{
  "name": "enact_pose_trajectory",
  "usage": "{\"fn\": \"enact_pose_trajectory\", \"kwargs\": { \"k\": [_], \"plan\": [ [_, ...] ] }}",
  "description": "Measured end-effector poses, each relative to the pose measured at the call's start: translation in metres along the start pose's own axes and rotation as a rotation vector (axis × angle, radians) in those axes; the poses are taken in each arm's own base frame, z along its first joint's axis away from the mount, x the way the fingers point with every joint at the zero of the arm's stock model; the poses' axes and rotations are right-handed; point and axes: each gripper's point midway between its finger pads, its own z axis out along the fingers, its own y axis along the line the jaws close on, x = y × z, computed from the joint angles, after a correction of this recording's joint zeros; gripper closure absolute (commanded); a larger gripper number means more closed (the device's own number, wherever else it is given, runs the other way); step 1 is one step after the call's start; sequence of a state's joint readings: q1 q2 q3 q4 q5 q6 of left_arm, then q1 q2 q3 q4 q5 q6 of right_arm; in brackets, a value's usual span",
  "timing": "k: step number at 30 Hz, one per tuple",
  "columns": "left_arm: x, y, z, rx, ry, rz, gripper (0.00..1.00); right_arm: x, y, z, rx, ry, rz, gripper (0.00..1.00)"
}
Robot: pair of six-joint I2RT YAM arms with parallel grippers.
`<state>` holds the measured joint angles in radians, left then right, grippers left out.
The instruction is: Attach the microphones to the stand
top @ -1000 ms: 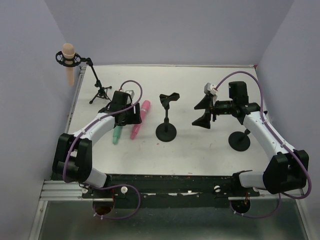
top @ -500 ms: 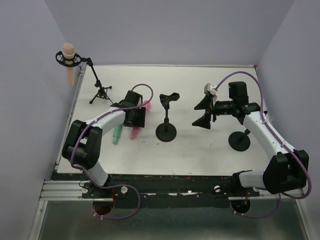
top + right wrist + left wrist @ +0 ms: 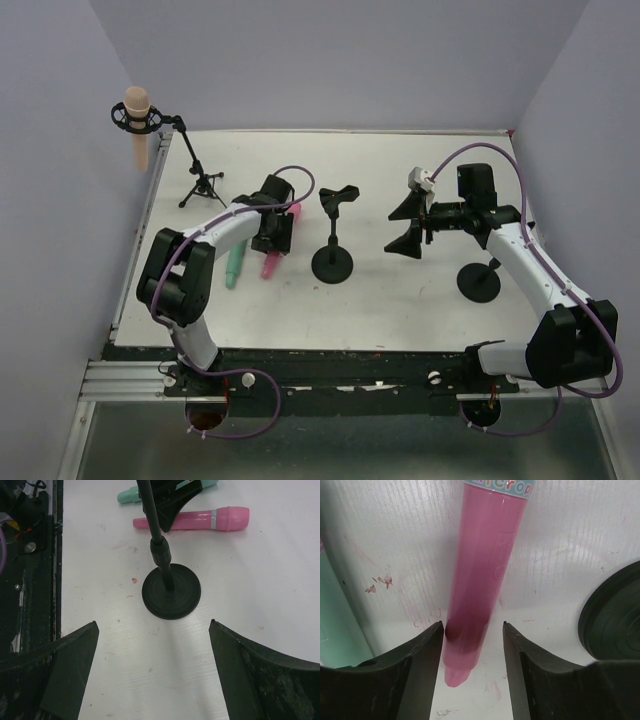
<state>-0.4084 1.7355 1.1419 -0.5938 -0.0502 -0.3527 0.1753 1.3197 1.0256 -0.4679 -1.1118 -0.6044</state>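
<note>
The pink microphone [image 3: 480, 575] lies flat on the white table, and its tail end sits between my left gripper's [image 3: 472, 626] open jaws, closer to the left finger. From above, my left gripper [image 3: 271, 232] covers most of the pink microphone [image 3: 270, 264]. The teal-green microphone [image 3: 234, 266] lies just left of it and also shows in the left wrist view [image 3: 335, 625]. The peach-beige microphone [image 3: 137, 122] hangs in the tripod stand's mount at the far left. An empty clip stand [image 3: 333, 228] stands at the centre. My right gripper [image 3: 407, 226] is open, empty and raised to the right of that stand.
A second round stand base [image 3: 479, 282] stands under my right arm. The tripod stand's legs [image 3: 201, 188] are at the back left. The centre stand's base [image 3: 615, 617] is close to the right of my left fingers. In the right wrist view the same base [image 3: 171, 596] lies ahead.
My left arm has moved down a little over the pink microphone. The right arm has not moved.
</note>
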Motion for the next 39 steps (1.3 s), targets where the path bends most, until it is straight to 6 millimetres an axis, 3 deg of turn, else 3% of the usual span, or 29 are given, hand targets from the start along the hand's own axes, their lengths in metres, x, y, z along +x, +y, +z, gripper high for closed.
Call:
{"fn": "enact_pose_trajectory", "kwargs": {
  "k": [4, 6, 12, 16, 22, 26, 30, 32, 35, 39],
  "plan": [
    [0.000, -0.001, 0.000, -0.011, 0.025, 0.006, 0.46, 0.001, 0.001, 0.000, -0.005, 0.001, 0.001, 0.00],
    [-0.001, -0.002, 0.000, -0.013, 0.034, 0.008, 0.65, 0.001, 0.002, 0.000, -0.006, 0.002, 0.003, 0.00],
    [0.002, -0.005, -0.001, -0.006, 0.053, 0.012, 0.67, 0.003, 0.004, -0.001, -0.011, 0.008, 0.009, 0.00],
    [0.017, -0.013, -0.006, 0.010, 0.057, 0.015, 0.69, 0.004, 0.004, -0.001, -0.014, 0.010, 0.009, 0.00],
    [0.045, -0.020, -0.015, 0.033, 0.053, -0.011, 0.61, 0.005, 0.006, -0.001, -0.021, 0.010, 0.018, 0.00],
    [0.056, -0.028, -0.017, 0.054, 0.035, -0.017, 0.42, 0.005, 0.007, -0.001, -0.022, 0.011, 0.020, 0.00],
    [0.078, -0.024, -0.006, 0.033, 0.097, -0.029, 0.39, 0.005, 0.007, -0.001, -0.023, 0.010, 0.020, 0.00],
    [0.074, -0.027, -0.006, 0.041, 0.090, -0.031, 0.40, 0.005, 0.007, -0.001, -0.023, 0.010, 0.020, 0.00],
    [0.073, -0.028, -0.006, 0.042, 0.093, -0.030, 0.48, 0.005, 0.006, -0.002, -0.019, 0.010, 0.021, 0.00],
    [0.074, -0.029, -0.006, 0.042, 0.094, -0.030, 0.76, 0.005, 0.006, -0.002, -0.018, 0.010, 0.021, 0.00]
  ]
}}
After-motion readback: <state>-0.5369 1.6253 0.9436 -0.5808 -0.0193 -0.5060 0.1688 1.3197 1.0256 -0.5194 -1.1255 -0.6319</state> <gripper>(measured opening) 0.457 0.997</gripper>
